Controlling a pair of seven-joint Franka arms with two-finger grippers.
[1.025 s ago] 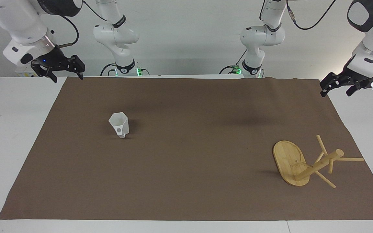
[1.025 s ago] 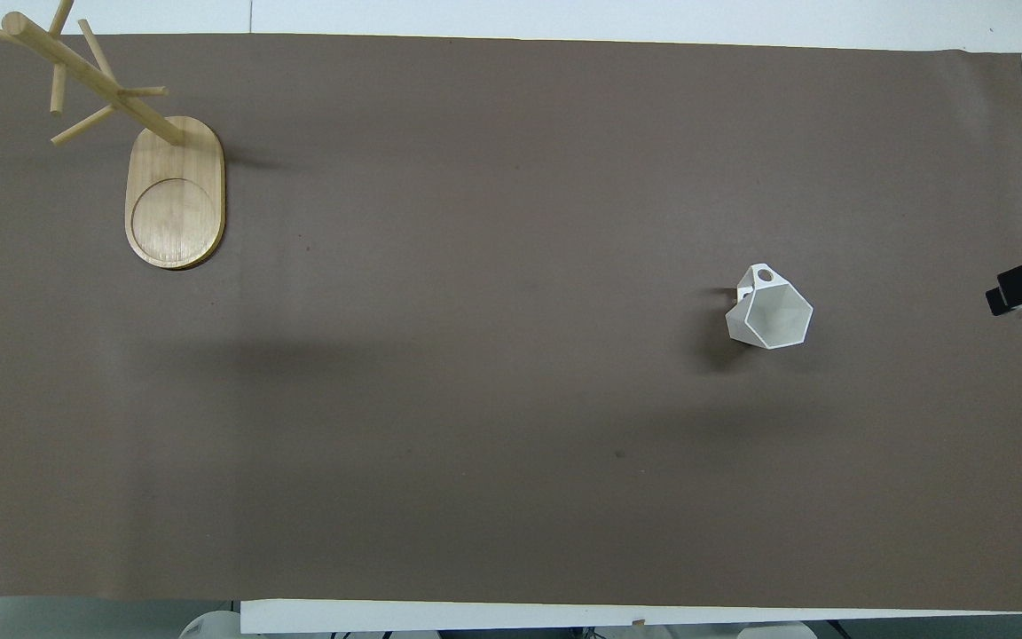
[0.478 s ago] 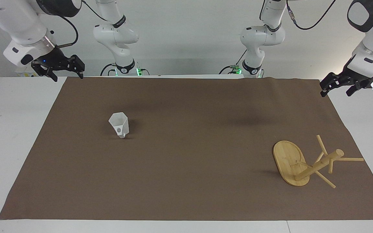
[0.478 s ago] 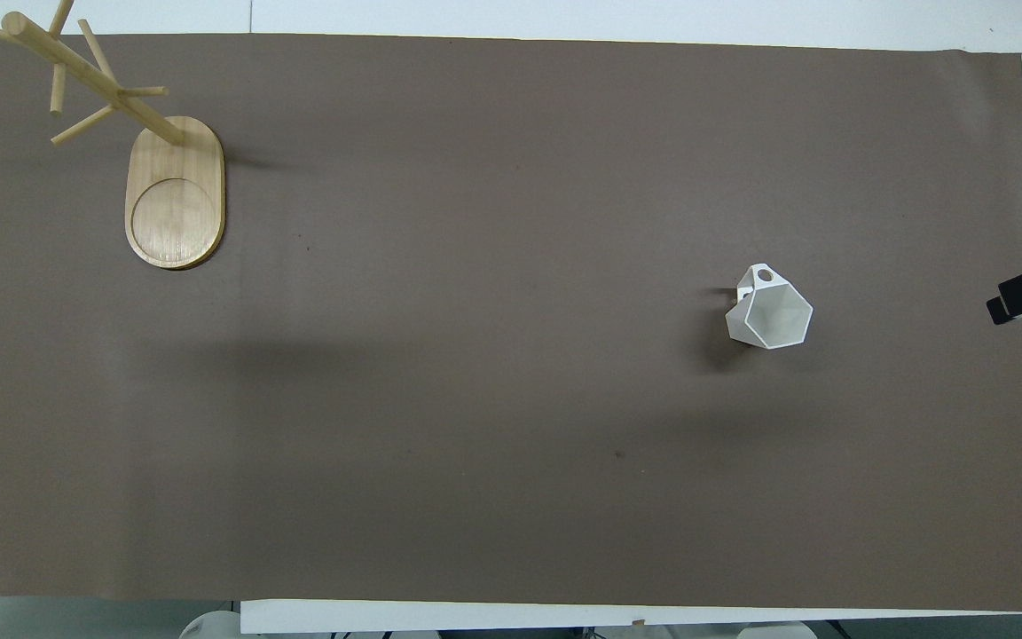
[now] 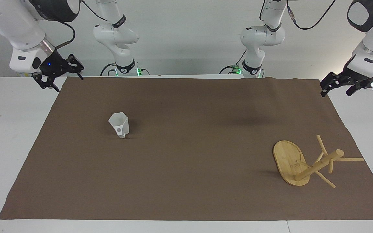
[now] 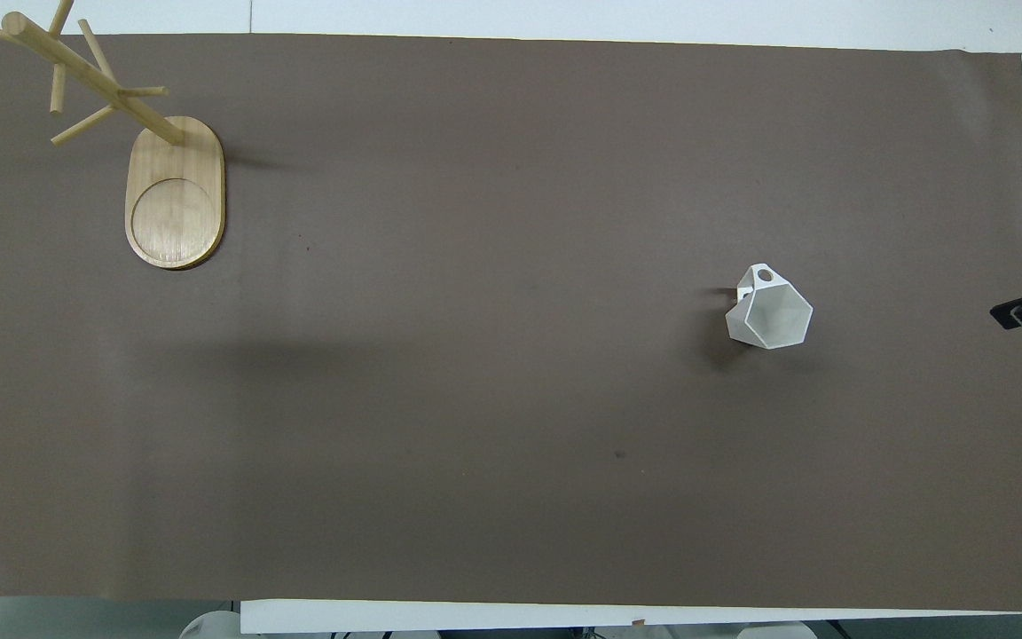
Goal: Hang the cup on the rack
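Facing view: both pincers point(image 5: 64, 73) point(image 5: 338, 86) spread, empty; cup point(image 5: 119, 124) label unreadable.

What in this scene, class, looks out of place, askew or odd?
Nothing stands out. The cup stands upright on the brown mat, mouth up. The rack stands upright at the left arm's end, pegs bare. The right gripper and left gripper both hang open over the mat's edges.

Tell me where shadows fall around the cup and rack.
Facing view: the cup casts a short shadow toward the left arm's end; a faint one lies beside the rack base. Overhead view: the cup's shadow again points toward the rack.
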